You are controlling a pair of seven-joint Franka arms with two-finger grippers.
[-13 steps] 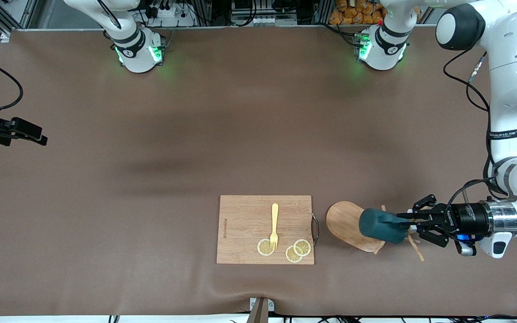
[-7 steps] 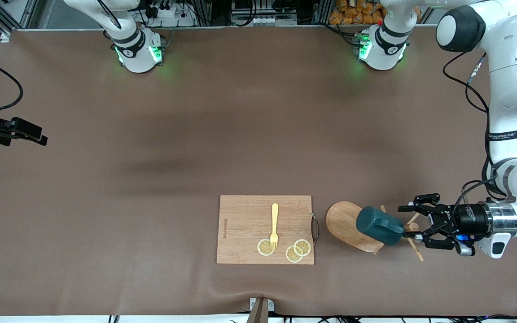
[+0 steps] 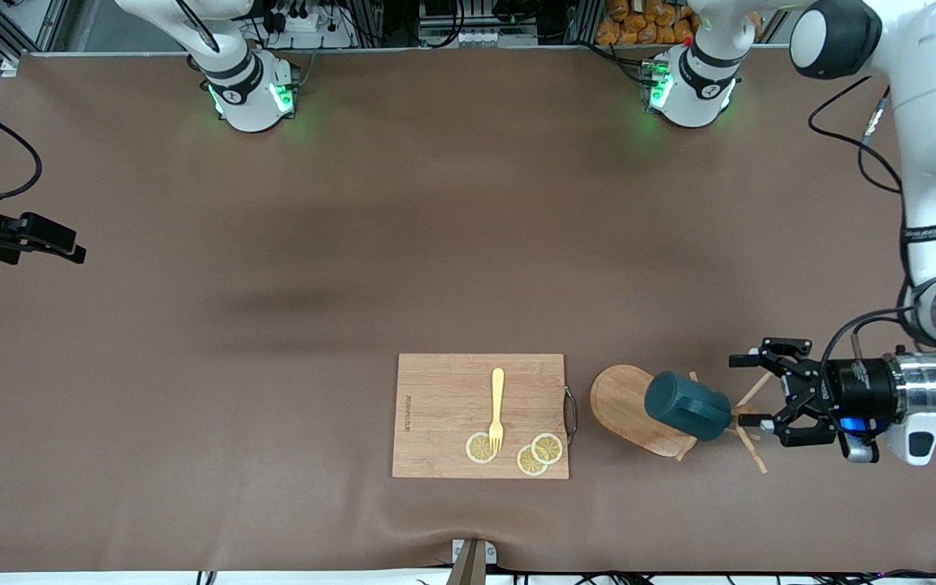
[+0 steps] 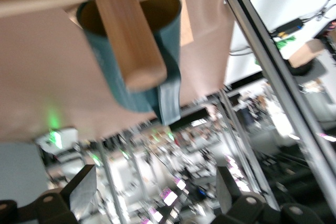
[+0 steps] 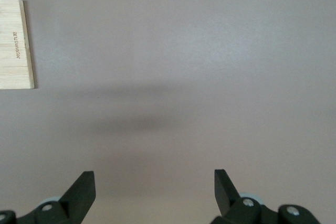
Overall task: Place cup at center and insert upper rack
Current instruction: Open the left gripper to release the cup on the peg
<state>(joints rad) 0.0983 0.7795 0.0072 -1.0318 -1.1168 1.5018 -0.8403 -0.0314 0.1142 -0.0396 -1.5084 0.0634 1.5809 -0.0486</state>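
Note:
The upper rack stands upright, its oval base (image 3: pixel 621 400) beside the cutting board and its thin pegs (image 3: pixel 751 452) pointing toward the left arm's end. The dark teal cup (image 3: pixel 683 406) hangs on an upper peg of the rack, tan mouth toward my left gripper. In the left wrist view the cup (image 4: pixel 111 77) shows past the post's rounded end. My left gripper (image 3: pixel 738 390) (image 4: pixel 156 182) is open, a short gap clear of the cup, holding nothing. My right gripper (image 5: pixel 155 179) hangs open over bare table at the right arm's end.
A rectangular wooden cutting board (image 3: pixel 444 382) with a metal handle lies beside the rack, nearer the table's middle. On it rest a yellow fork (image 3: pixel 497 406) and lemon slices (image 3: pixel 539 453). Brown mat (image 3: pixel 435 244) covers the table between the board and the bases.
My left gripper opened, let go of the cup and drew back toward the left arm's end. The cup settled slightly against the rack. The right arm has not moved.

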